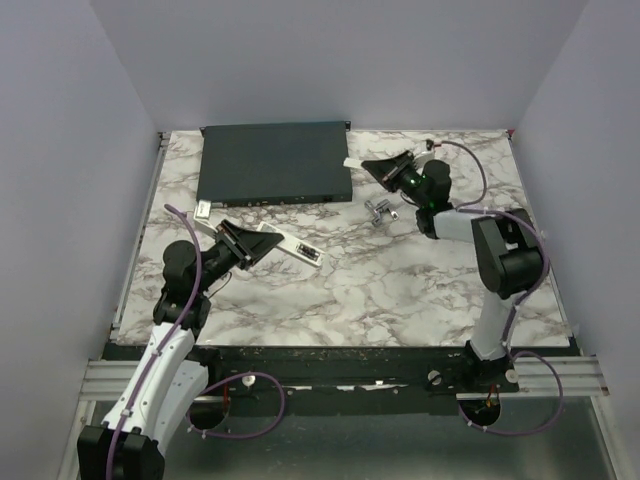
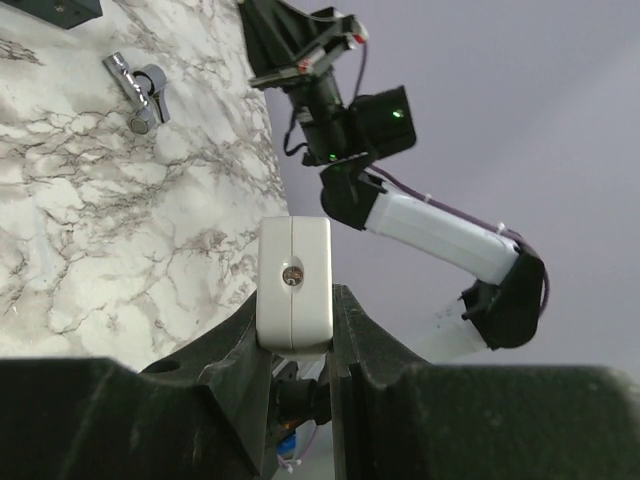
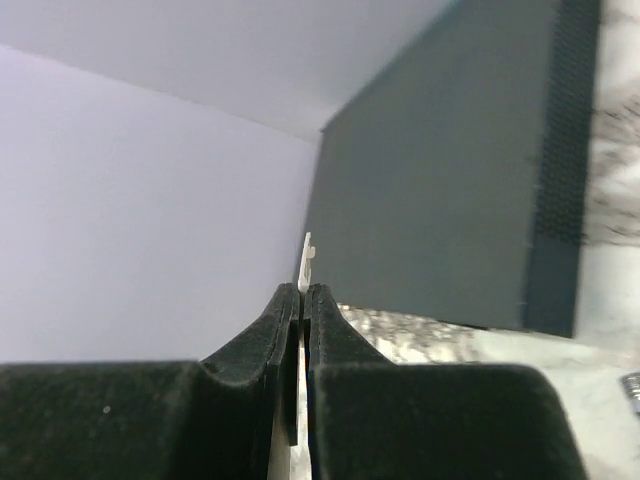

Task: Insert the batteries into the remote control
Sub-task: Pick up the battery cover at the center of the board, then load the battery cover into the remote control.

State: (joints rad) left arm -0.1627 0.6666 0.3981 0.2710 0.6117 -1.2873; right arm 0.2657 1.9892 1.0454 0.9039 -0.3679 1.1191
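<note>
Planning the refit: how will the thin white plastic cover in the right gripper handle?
Probably very light: the thin white plastic cover is a sliver edge-on between the right gripper's shut fingers. Likely slightly flexible, being so thin. It may pivot, since only one end is pinched.

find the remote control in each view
Top external: remote control left of centre in the left gripper, above the table.
Left wrist: remote control at centre, end-on, clamped between the fingers.
Right wrist: not in it.
Shared landmark: the dark-grey box, in all three.
</note>
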